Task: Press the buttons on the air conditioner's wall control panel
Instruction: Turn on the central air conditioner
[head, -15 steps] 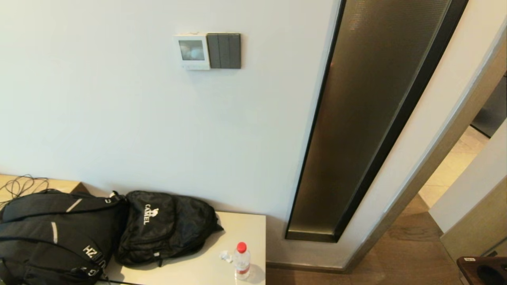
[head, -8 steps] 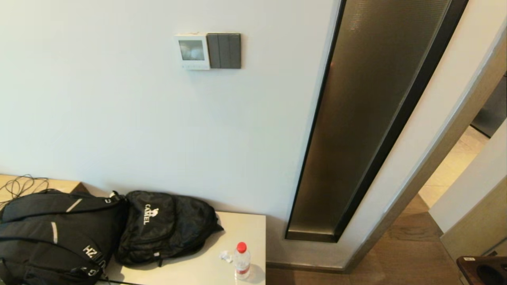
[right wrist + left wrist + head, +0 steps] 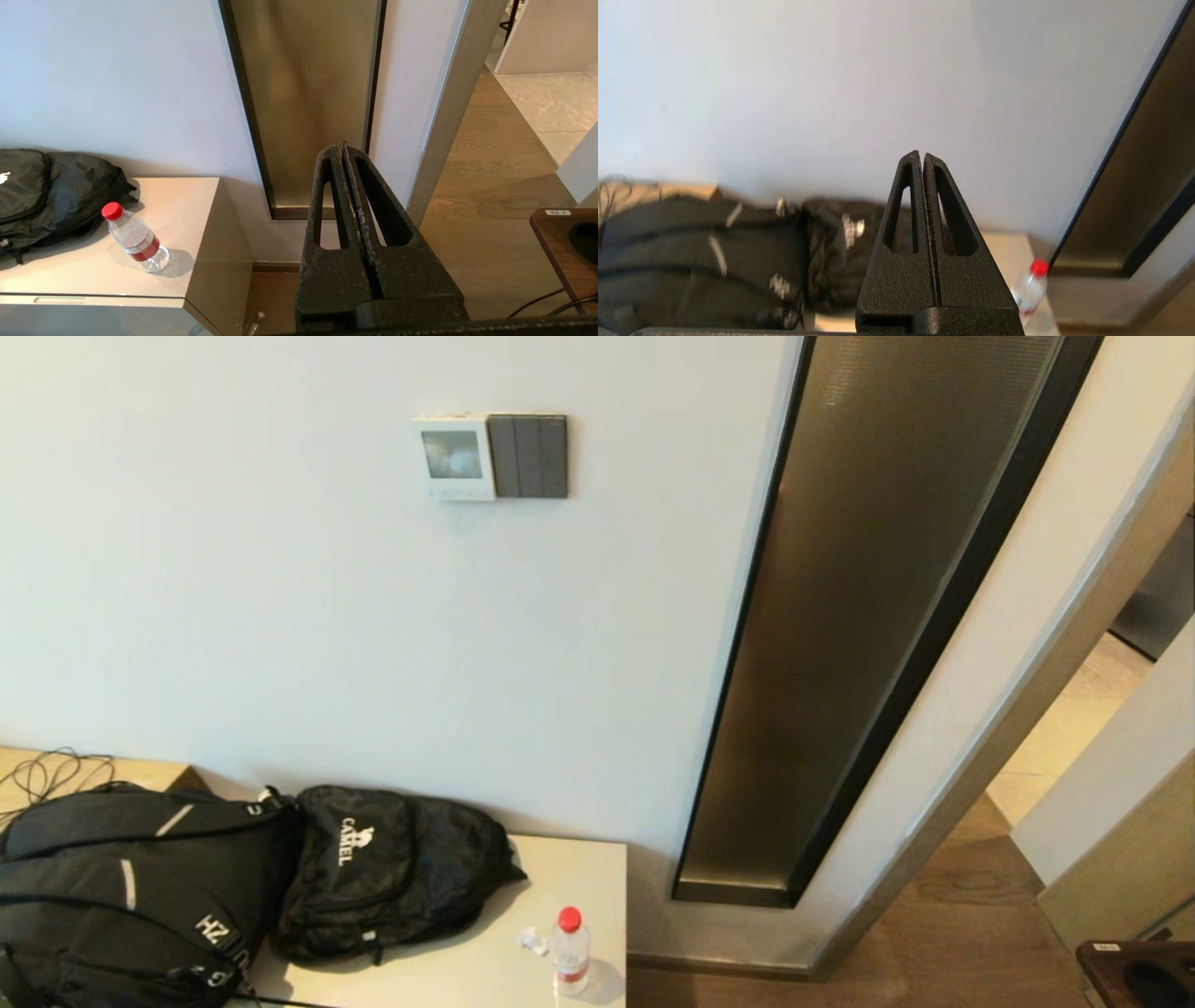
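The air conditioner's wall control panel (image 3: 454,457) is a small white box with a grey screen, high on the white wall, beside a dark grey three-part switch (image 3: 528,455). Neither arm shows in the head view. My left gripper (image 3: 922,156) is shut and empty, pointing at the bare wall above the backpacks; the panel is out of the left wrist view. My right gripper (image 3: 339,149) is shut and empty, low down, pointing at the foot of the bronze glass strip (image 3: 303,93).
Two black backpacks (image 3: 187,877) and a red-capped water bottle (image 3: 569,951) lie on a beige cabinet (image 3: 579,877) under the panel. The tall bronze glass strip (image 3: 868,616) and a doorway (image 3: 1074,728) are to the right. A brown table corner (image 3: 1139,971) is at bottom right.
The head view is steady; only the reflection in the panel's screen shifts slightly. Neither arm enters that view.
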{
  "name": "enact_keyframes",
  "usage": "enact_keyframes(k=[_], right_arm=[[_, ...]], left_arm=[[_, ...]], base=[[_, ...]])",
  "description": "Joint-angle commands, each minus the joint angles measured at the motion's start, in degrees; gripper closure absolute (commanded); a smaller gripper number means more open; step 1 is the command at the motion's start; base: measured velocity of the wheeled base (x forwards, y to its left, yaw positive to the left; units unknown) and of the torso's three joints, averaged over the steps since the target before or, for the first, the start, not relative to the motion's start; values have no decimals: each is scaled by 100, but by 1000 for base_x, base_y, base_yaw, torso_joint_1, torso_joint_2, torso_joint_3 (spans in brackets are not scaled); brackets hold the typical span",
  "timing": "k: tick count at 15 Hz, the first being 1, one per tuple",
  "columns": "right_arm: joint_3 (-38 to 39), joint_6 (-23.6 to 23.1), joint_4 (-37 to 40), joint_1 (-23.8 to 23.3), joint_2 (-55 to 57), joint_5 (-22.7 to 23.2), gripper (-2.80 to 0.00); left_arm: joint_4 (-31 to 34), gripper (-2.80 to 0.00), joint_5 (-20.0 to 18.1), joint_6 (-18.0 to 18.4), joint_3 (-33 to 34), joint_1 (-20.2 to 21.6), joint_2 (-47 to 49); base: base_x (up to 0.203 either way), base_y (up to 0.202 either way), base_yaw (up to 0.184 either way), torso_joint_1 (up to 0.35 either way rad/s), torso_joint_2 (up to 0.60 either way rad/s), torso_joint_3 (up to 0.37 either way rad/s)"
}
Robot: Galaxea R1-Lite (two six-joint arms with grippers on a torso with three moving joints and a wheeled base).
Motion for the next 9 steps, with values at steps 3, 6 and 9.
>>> enact_keyframes(k=[3,6,9], right_arm=[[0,-5,-2,1,2,3,0],[0,-5,-2,1,9,3,0],[0,-5,-2,-8,9,3,0]], left_arm=[[-540,0,-37,-14,-1939,-170,2616],[-792,0,-63,-34,-3390,-228,4172],[-1053,0,-38,-108,-4656,-564,5790]], base=[[0,0,0,0,0,0],[0,0,0,0,0,0],[0,0,0,0,0,0]])
